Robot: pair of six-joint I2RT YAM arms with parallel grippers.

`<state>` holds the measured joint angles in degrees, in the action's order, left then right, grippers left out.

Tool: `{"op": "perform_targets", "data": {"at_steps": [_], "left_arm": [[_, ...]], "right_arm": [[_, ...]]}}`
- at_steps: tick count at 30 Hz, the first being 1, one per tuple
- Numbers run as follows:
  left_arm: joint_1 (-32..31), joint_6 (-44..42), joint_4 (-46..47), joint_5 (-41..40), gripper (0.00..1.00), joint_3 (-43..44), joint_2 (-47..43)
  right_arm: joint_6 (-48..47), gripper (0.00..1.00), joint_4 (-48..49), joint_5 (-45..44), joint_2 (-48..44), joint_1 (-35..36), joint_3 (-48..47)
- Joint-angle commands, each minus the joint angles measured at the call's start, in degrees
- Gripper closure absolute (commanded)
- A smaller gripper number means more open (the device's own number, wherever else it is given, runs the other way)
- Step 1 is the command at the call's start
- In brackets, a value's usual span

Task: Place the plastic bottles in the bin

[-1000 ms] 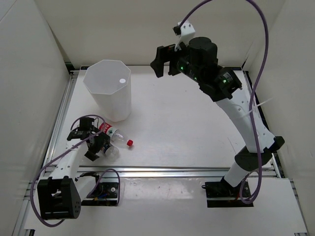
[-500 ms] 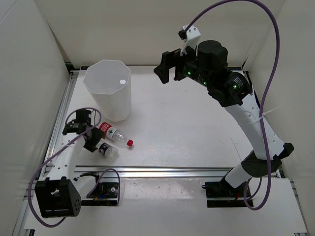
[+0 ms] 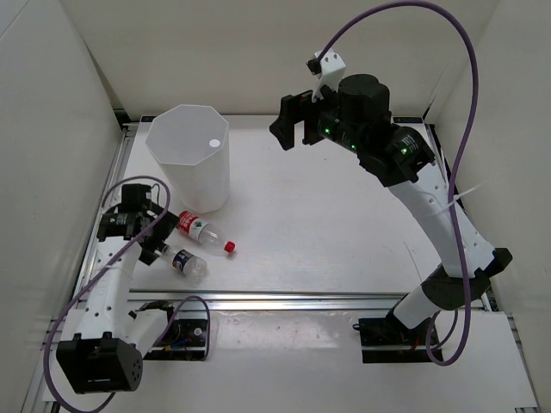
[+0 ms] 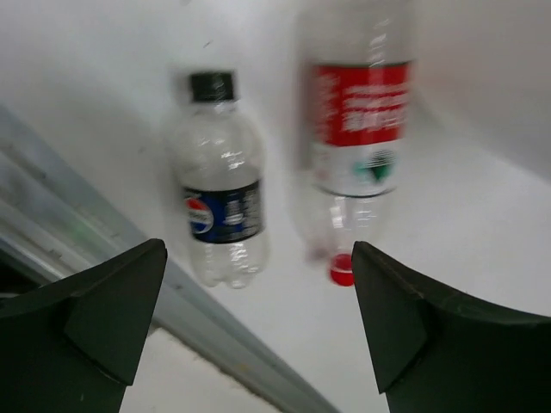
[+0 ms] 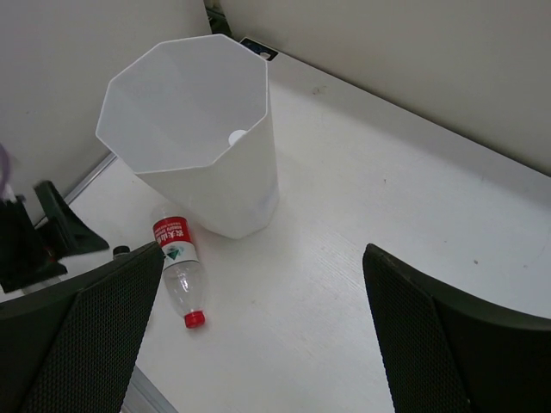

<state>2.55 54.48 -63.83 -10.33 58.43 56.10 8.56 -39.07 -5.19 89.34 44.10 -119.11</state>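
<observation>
The tall white bin (image 3: 188, 159) stands at the back left, with a small white spot showing inside; it also shows in the right wrist view (image 5: 202, 159). A red-labelled bottle with a red cap (image 3: 203, 233) lies on the table just in front of it, also in the wrist views (image 4: 357, 146) (image 5: 177, 268). A blue-labelled bottle with a dark cap (image 3: 182, 260) (image 4: 219, 211) lies beside it, nearer the front rail. My left gripper (image 3: 138, 239) (image 4: 256, 251) is open and empty, raised just left of both bottles. My right gripper (image 3: 288, 120) (image 5: 263, 249) is open and empty, high at the back.
A metal rail (image 3: 258, 299) runs along the table's front edge, close to the blue-labelled bottle, and another along the left side (image 3: 108, 202). White walls enclose the table at left, back and right.
My left gripper has lifted off and drawn back to the left from over the bottles, leaving the blue-labelled bottle uncovered on the table. My right arm has shifted slightly right.
</observation>
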Motion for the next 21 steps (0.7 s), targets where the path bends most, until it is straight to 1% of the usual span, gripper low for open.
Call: {"op": "perform_targets", "data": {"at_steps": [1,2,5,7,11,14,15,16,19,20,21], "left_arm": [[0.3,0.5,2.5,2.4,0.00,-7.7,-2.1],[0.3,1.2,5.2,2.4,0.00,-10.6,-2.1],[0.3,-0.3,9.5,3.5,0.00,-15.0,-0.5],[0.3,-1.6,12.9,4.2,0.00,-16.8,2.6],[0.3,-1.0,19.3,5.2,0.00,-22.7,3.9],[0.3,-0.2,22.4,5.2,0.00,-24.9,6.5],[0.3,0.4,23.1,5.2,0.03,-25.5,6.5],[0.3,0.5,23.1,5.2,0.17,-26.3,6.5],[-0.3,1.1,23.7,4.5,0.43,-26.3,7.0],[-0.3,1.1,23.7,4.5,0.47,-26.3,6.3],[-0.3,1.1,22.6,3.8,0.47,-26.3,6.3]], "right_arm": [[-0.8,0.00,1.9,-0.3,-0.9,-0.3,0.0],[-1.3,0.00,1.9,-0.3,-0.9,-0.3,0.0],[-1.3,0.00,1.9,-0.3,-0.9,-0.3,0.5],[-1.3,0.00,1.9,-0.3,-0.9,-0.3,1.1],[-2.0,0.00,1.4,-1.0,-2.0,-0.3,1.1],[-2.5,0.00,1.4,-2.1,-3.1,-0.3,2.4],[-3.0,0.00,1.4,-2.1,-3.8,-0.3,3.3],[-3.0,0.00,1.4,-2.9,-4.3,-0.3,3.3],[-3.0,0.00,1.4,-3.6,-5.1,-0.3,4.7],[-3.0,0.00,1.4,-3.6,-5.1,-0.3,5.2],[-3.0,0.00,1.4,-3.6,-5.1,-0.3,5.2]]}}
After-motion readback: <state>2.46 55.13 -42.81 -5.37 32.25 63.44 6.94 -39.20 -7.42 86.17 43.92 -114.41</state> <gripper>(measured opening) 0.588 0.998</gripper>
